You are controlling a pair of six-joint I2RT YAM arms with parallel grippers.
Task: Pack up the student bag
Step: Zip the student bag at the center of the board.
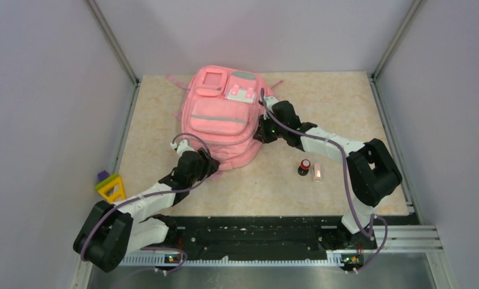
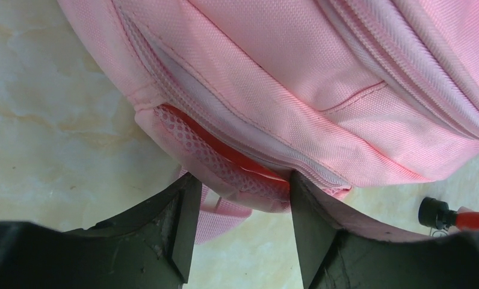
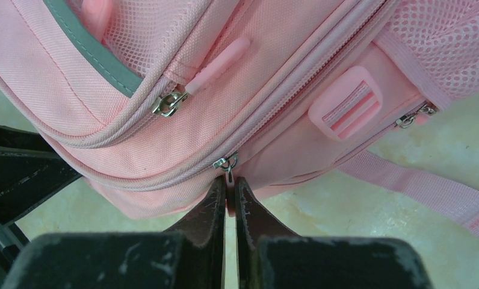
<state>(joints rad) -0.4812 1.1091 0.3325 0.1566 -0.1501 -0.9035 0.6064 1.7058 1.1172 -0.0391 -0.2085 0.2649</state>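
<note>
Black fingers of the right claw are pressed together on the zipper pull of the backpack, with only a thin sliver of the pink tab showing between them. The zip line running away from the pull looks closed, and the front pocket zip above it is closed too.

The left claw stands partly open at the near-left corner of the backpack. Its jaws sit on either side of the folded edge of a mesh side pocket, and the right-hand finger is touching or nearly touching the fabric. It has no firm hold on the pocket. Something red shows inside the pocket mouth, but what it is cannot be told.

The backpack lies flat, front up, toward the back of the table. To its right, on the bare top, a small black and red thing stands just beside a pale pink block. A yellow, green and purple triangle toy rests past the left edge of the table.

The step in hand looks like opening the main compartment, with nothing yet packed. The next move probably calls for the left claw to pinch the mesh edge and hold the soft bag in place. The right claw would then draw the pull along the curve of the zip, following the track so the fabric does not bunch or the tab slip out.
</note>
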